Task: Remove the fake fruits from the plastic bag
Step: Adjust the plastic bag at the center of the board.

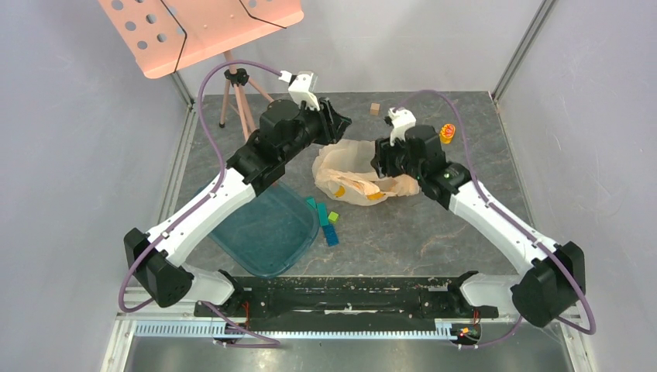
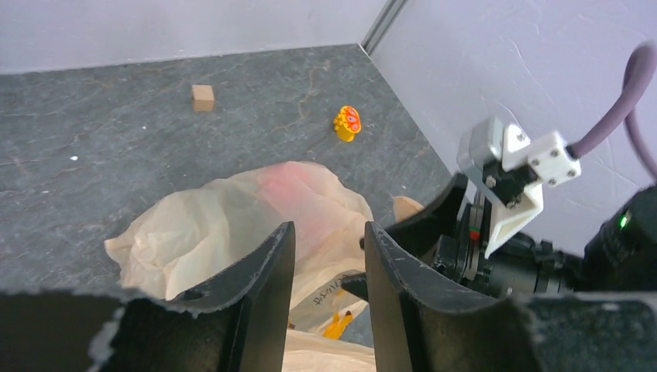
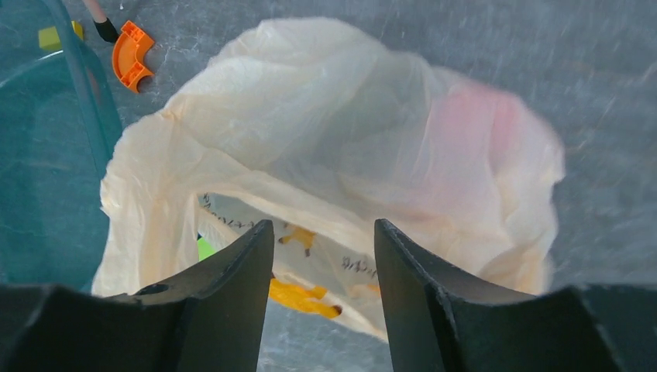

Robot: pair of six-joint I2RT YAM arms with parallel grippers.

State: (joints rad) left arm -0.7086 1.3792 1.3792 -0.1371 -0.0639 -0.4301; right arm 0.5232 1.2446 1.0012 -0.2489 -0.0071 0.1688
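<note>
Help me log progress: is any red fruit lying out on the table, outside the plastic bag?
No: the only red fruit in view shows as a pink blur through the plastic bag.

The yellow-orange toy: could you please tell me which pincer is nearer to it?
Right. The right pincer is over the plastic bag, left of the toy; the left pincer is farther left.

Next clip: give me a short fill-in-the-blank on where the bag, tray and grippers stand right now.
1. The reddish fruit sits ___ the bag.
2. The teal tray lies to the robot's ___ of the bag.
3. The left gripper and the right gripper both have their jaws ___, with nothing between them.
Missing words: inside; left; open.
</note>
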